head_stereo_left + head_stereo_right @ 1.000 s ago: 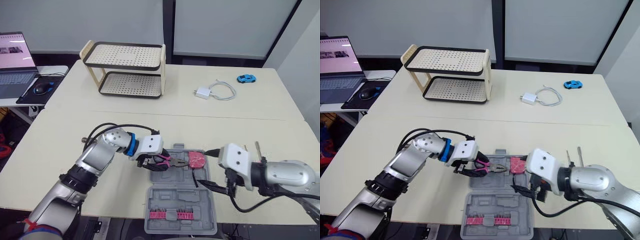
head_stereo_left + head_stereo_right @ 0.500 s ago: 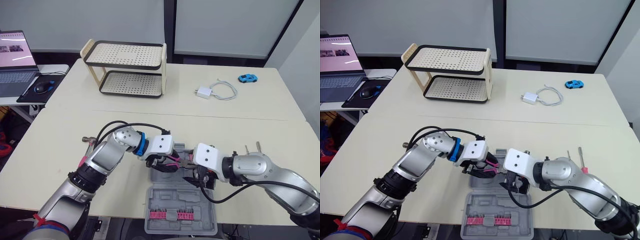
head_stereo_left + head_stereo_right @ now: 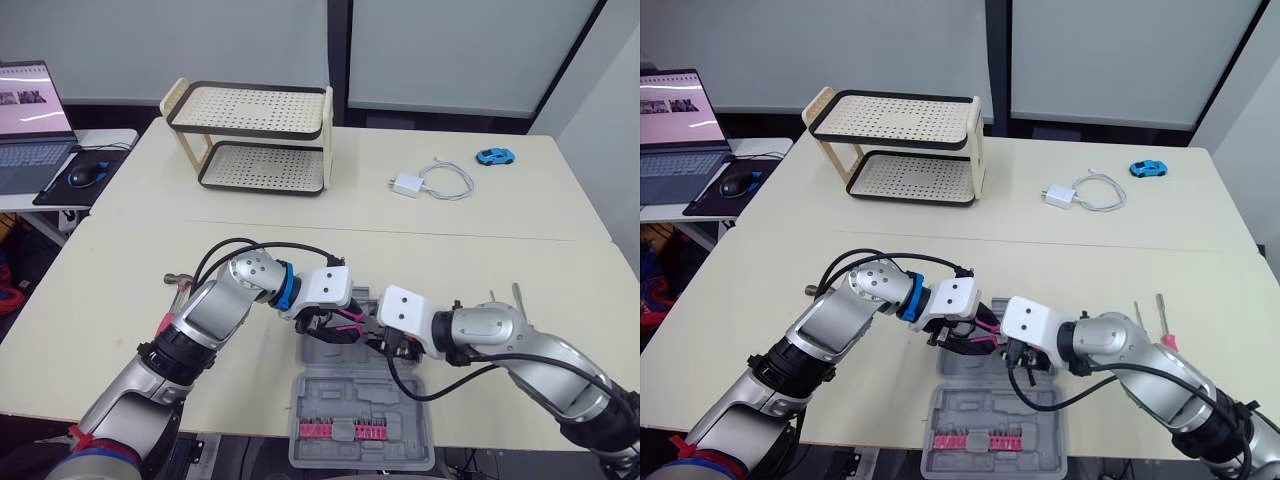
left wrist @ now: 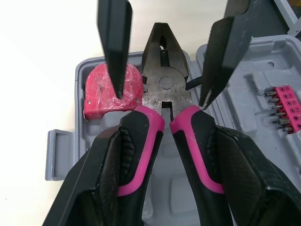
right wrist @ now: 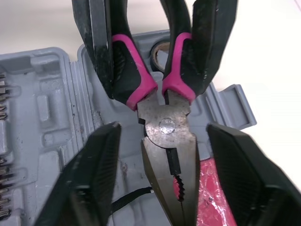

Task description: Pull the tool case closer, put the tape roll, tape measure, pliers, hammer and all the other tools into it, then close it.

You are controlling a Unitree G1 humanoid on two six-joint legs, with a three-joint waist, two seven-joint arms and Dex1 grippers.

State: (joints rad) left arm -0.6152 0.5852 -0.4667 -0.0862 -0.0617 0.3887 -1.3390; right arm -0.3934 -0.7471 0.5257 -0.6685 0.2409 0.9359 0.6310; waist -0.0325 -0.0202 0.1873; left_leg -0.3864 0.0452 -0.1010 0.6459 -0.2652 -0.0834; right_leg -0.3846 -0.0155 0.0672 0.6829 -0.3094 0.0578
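Note:
The grey tool case (image 3: pixel 360 405) lies open near the table's front edge, with a pink bit holder (image 3: pixel 340 430) in its near half. My left gripper (image 4: pixel 168 129) is shut on the pink-and-black handles of the pliers (image 4: pixel 164 80) and holds them low over the case's far half. My right gripper (image 5: pixel 164 129) is open, one finger on each side of the pliers' metal head (image 5: pixel 167 136), not touching it. The red tape measure (image 4: pixel 106 92) sits in the case beside the pliers' head. A hammer (image 3: pixel 172 282) peeks out behind my left arm. Screwdrivers (image 3: pixel 1160 318) lie to the right.
A two-tier perforated rack (image 3: pixel 255 135) stands at the back of the table. A white charger with its cable (image 3: pixel 415 184) and a blue toy car (image 3: pixel 492 157) lie at the back right. A laptop (image 3: pixel 30 120) and mouse (image 3: pixel 85 178) sit on a side desk at the left.
My right gripper has swung left from the case's right side to straddle the pliers' head. My left gripper, with the pliers, has shifted slightly right.

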